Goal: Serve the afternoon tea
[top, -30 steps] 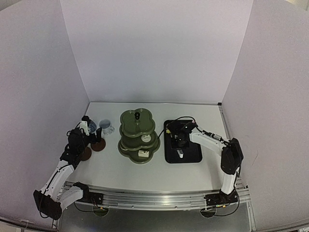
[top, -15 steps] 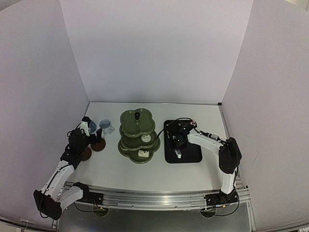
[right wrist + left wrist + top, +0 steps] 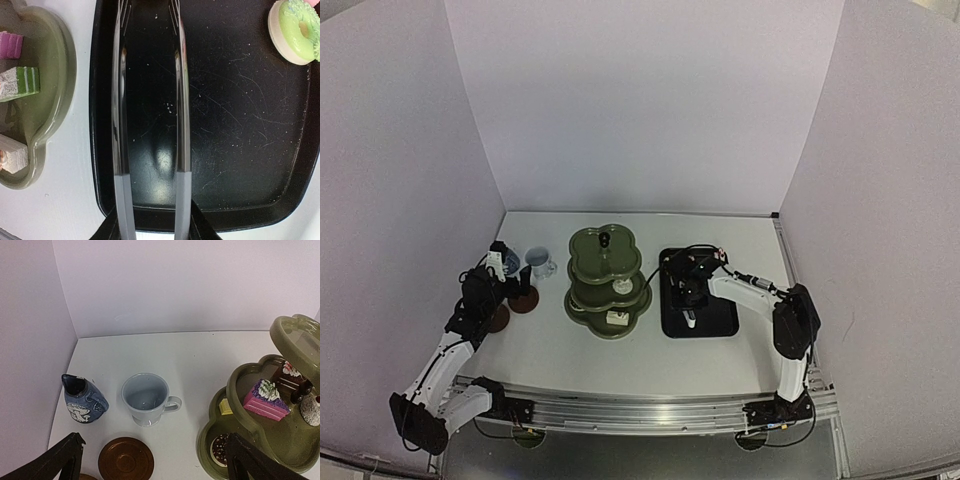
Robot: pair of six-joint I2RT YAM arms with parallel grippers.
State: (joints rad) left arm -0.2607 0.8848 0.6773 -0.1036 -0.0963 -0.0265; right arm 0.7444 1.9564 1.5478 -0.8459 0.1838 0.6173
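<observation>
The olive-green three-tier stand (image 3: 607,282) holds several small cakes; a pink slice (image 3: 266,399) and a chocolate doughnut (image 3: 220,449) show in the left wrist view. My left gripper (image 3: 155,440) is open and empty, hovering just short of the pale blue cup (image 3: 146,400). A dark blue jug stands to the cup's left. A brown coaster (image 3: 126,461) lies below them, and a second coaster (image 3: 498,318) shows in the top view. My right gripper (image 3: 152,232) is shut on the metal tongs (image 3: 119,100), whose open arms reach over the black tray (image 3: 240,150). A green doughnut (image 3: 296,30) sits in the tray's corner.
White walls close in the table at the back and at both sides. The stand's bottom tier (image 3: 50,100) with cake slices lies just left of the tray. The left wall is close beside the cup and jug.
My right gripper with the tongs has shifted slightly left over the tray. The left arm has not moved.
</observation>
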